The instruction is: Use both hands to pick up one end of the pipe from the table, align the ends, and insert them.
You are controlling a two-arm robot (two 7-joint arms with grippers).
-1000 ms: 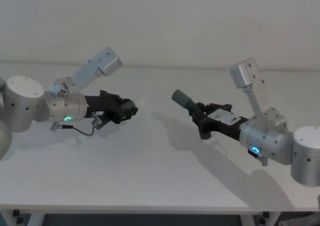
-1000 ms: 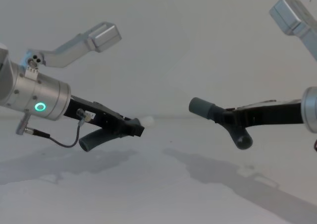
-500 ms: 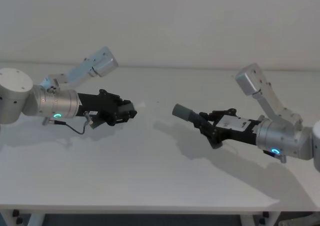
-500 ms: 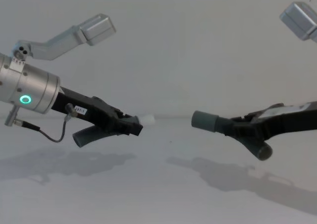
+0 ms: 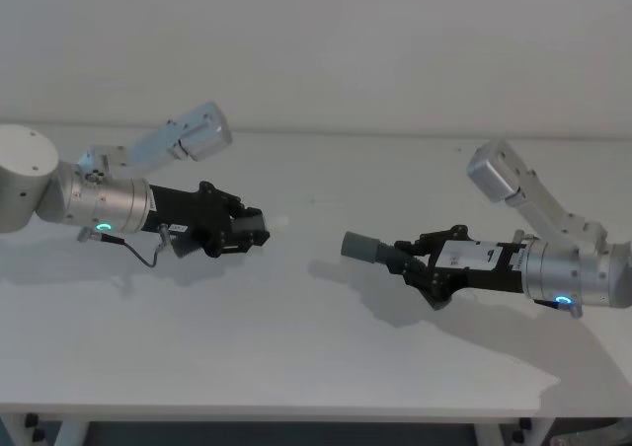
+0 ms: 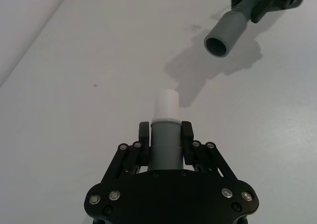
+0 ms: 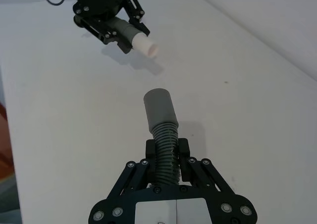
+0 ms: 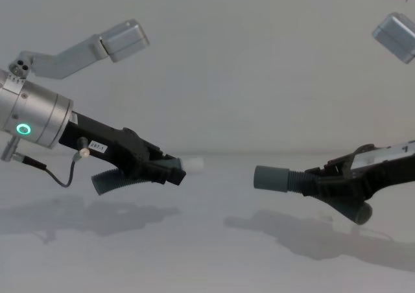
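Table surface is matte white and flat, with soft grey shadows under both arms; behind it runs a plain pale wall. Dark floor and table legs show along the near edge in the head view.

Left gripper is at 9 o'clock of the scene, raised off the surface, its fingers clenched on the grey cuff of one pipe piece. That piece's white tip projects beyond the fingertips toward 3 o'clock; its ribbed tail hangs below the gripper.

Right gripper is at 3 o'clock, also off the surface, its fingers grasping the ribbed section of the second pipe piece. Its smooth grey cuff points toward 9 o'clock.

White tip and grey cuff face each other, well apart, at roughly equal height in the chest view.
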